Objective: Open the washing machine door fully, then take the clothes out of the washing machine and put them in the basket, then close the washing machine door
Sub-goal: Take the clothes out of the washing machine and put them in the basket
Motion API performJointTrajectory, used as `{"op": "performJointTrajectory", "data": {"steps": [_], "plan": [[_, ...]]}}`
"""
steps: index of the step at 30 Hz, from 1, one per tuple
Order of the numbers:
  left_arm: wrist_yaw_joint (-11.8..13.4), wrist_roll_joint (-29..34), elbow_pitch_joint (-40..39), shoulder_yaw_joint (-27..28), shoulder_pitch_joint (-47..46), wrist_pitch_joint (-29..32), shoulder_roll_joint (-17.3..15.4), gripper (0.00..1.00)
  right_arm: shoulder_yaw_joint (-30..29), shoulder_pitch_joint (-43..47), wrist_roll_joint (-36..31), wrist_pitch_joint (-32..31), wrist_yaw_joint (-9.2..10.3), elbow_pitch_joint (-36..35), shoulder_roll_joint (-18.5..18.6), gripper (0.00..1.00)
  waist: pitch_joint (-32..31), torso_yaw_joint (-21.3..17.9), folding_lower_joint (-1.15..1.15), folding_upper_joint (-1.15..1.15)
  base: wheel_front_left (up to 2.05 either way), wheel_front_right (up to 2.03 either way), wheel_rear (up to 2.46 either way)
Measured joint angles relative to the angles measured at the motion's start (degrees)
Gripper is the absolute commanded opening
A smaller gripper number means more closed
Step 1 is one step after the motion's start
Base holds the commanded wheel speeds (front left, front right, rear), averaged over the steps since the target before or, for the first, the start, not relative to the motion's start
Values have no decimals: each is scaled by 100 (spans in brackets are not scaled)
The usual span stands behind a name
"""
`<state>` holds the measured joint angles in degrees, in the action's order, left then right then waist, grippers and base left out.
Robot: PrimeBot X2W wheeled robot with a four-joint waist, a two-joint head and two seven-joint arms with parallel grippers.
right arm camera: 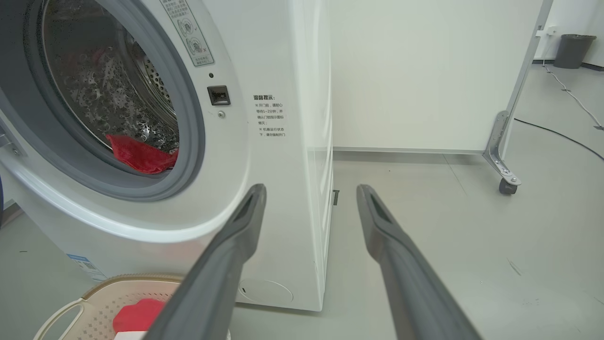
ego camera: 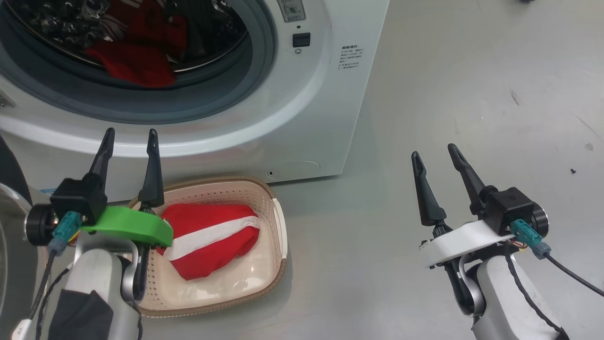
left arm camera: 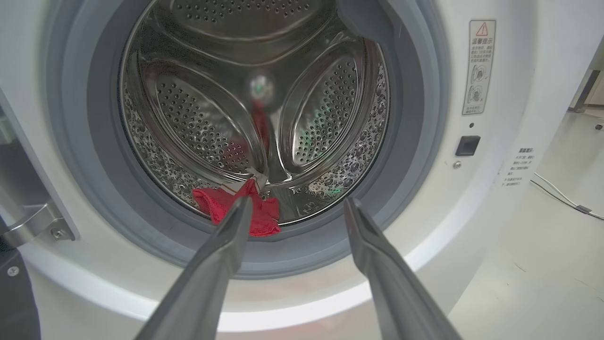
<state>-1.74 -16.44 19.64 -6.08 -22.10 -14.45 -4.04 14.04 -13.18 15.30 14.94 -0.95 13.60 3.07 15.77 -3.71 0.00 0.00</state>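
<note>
**Unloading half done: one garment in the basket, more in the drum**

Head view: the left claw, spread and empty, hangs above the left edge of the basket, which holds a red-and-white garment. The right claw, also spread and empty, hangs over the floor.

Left wrist view: red clothes lie at the drum's front lip.

Right wrist view: the washing machine stands open.

Next, I judge, comes a reach in to pinch that cloth.
</note>
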Motion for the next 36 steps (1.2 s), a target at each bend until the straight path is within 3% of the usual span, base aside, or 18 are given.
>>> {"op": "performJointTrajectory", "data": {"steps": [19, 36], "plan": [[198, 81, -200, -143, 1648, 1, 21, 100, -157, 804, -33, 0, 9, 38, -25, 100, -940, 185, 0, 0, 0, 0, 0], [304, 74, -602, -222, 2204, 29, 41, 100, -124, 1138, -33, -1, 19, -31, -32, 100, -1226, 206, 0, 0, 0, 0, 0]]}}
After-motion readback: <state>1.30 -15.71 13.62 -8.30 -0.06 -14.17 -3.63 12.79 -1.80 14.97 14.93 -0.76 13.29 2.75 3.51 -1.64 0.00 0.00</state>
